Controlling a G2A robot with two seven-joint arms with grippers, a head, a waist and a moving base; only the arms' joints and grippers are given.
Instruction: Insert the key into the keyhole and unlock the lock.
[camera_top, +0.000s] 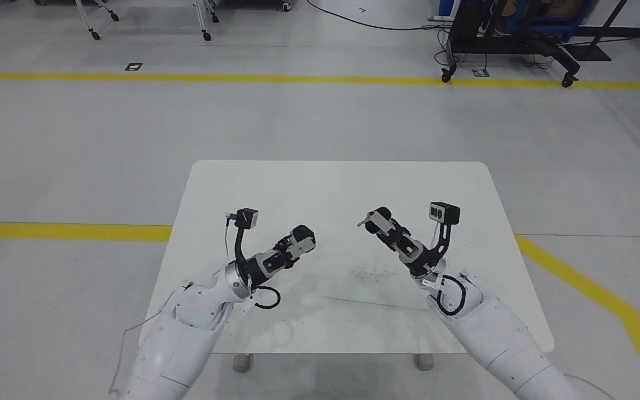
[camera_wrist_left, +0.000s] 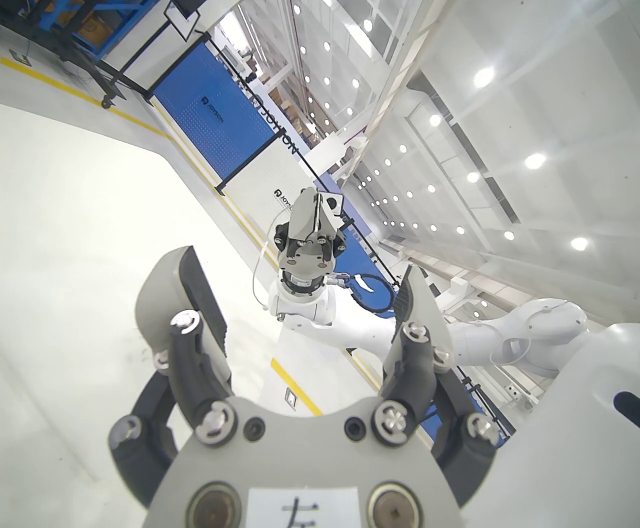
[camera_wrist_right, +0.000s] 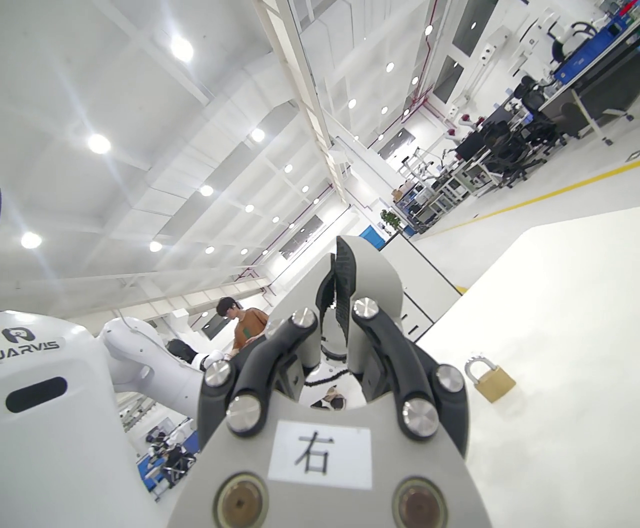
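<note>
Top view: over the white rectangular table (camera_top: 330, 180), the left gripper (camera_top: 303, 238) and the right gripper (camera_top: 370, 221) hang apart, tips toward each other.

Left wrist view: the left claw is spread wide and holds nothing.

Right wrist view: the right claw's pads are pressed together. I cannot tell if they pinch anything. The brass padlock with a silver shackle (camera_wrist_right: 490, 380) lies flat on the table, untouched.

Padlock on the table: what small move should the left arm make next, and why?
Probably move the open left gripper toward the right gripper's tips to take the key it may hold: the padlock lies loose on the table, neither gripper touching it, and the right gripper is shut.
</note>
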